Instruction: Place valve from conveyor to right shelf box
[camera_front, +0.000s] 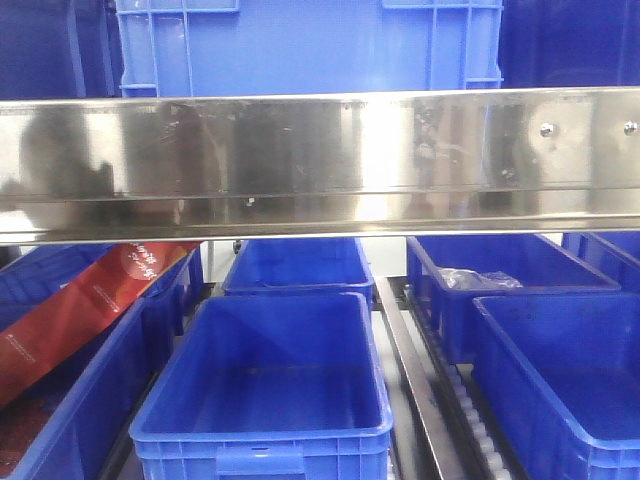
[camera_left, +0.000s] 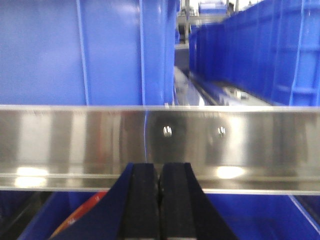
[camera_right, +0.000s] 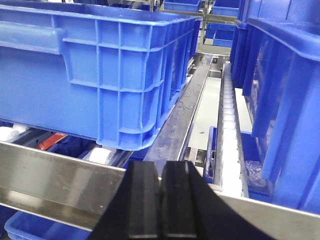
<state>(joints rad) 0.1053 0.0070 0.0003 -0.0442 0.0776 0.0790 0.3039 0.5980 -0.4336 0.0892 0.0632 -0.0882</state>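
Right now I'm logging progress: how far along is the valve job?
Nothing looks done. No valve shows in any view, mostly blue boxes on the shelf behind a steel rail. Nothing in hand: the left gripper and right gripper have jaws shut with nothing between them. Finding, picking and placing the valve all remain.

Glossy blue plastic bins (camera_front: 262, 400), shiny steel rail (camera_front: 320, 160)
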